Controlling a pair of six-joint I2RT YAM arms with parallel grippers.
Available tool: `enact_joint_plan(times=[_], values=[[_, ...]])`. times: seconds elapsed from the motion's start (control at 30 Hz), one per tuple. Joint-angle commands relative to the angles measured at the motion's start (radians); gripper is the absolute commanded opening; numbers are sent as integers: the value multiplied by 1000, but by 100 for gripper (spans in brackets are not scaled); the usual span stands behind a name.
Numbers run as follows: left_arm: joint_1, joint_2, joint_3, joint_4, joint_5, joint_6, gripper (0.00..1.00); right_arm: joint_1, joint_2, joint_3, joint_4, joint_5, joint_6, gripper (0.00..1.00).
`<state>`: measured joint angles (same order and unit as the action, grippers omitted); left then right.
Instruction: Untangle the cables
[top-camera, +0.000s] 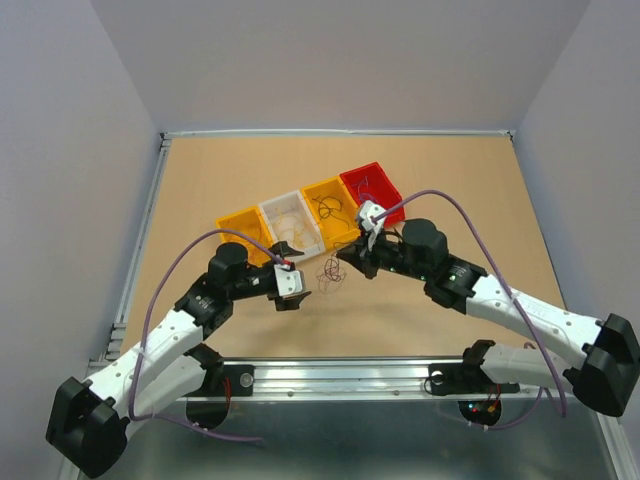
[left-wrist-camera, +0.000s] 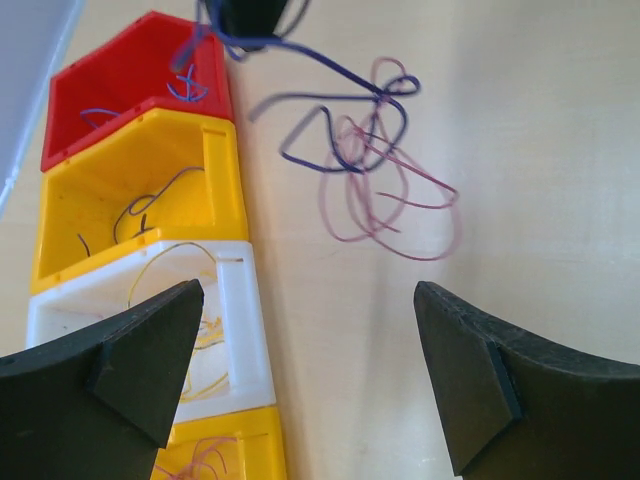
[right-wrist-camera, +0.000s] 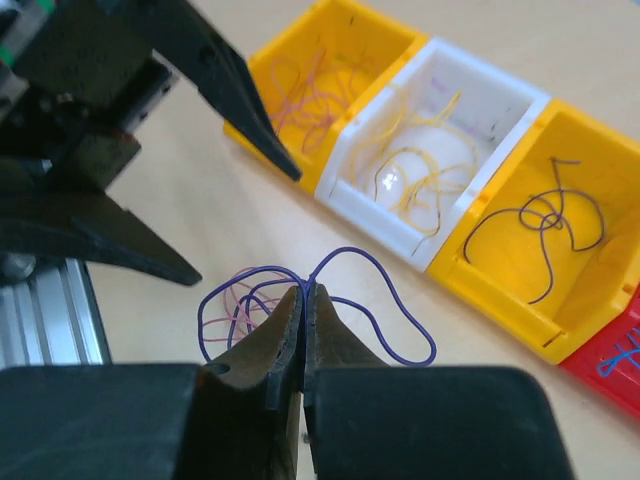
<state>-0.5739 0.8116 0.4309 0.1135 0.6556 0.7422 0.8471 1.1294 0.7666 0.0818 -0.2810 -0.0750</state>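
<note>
The right pincer (right-wrist-camera: 303, 290) is squeezed shut on one blue cable (right-wrist-camera: 352, 262). Loops of it stick out past the tips. In the top view, the pile of cables (top-camera: 330, 272) hangs in the air at about 8 o'clock from this pincer, and the blue cable runs into it. The pile has that one blue cable and thin pink cables (left-wrist-camera: 400, 215), too mixed up to count.

At 8 o'clock from the pile is the left pincer (left-wrist-camera: 309, 288). It is wide open, holds nothing, and is near the pile but not touching it.

At 12 o'clock from the pile are four bins in one row, side against side. From 9 o'clock to 3 o'clock they are:
- The first yellow bin (left-wrist-camera: 260, 450), with pink cables.
- The white bin (left-wrist-camera: 252, 320), with yellow cables.
- The second yellow bin (left-wrist-camera: 222, 175), with black cables.
- The red bin (left-wrist-camera: 110, 75), with blue cables.
</note>
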Motion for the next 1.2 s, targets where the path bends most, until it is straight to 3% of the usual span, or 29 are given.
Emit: enact_joint_plan(times=[0.0,0.4,0.83,0.93,1.0,1.03,1.1,1.17], values=[[5,-61,-18,98,65,-67,99,10,-69,7,102,74,107,1],[5,-26,-49,294,104,-222,99,10,-49,83,148,82,173,1],[6,146,5,324,154,-239,98,10,-20,99,193,71,193,1],[6,188,23,350,145,-253,90,10,-28,89,205,69,198,1],[6,205,40,354,136,-260,74,10,-31,85,210,69,202,1],[6,213,42,354,133,-260,72,9,-30,85,211,69,201,1],[5,204,39,370,148,-264,74,9,-25,85,211,74,199,1],[5,190,35,371,154,-264,82,10,-17,86,213,77,201,1]])
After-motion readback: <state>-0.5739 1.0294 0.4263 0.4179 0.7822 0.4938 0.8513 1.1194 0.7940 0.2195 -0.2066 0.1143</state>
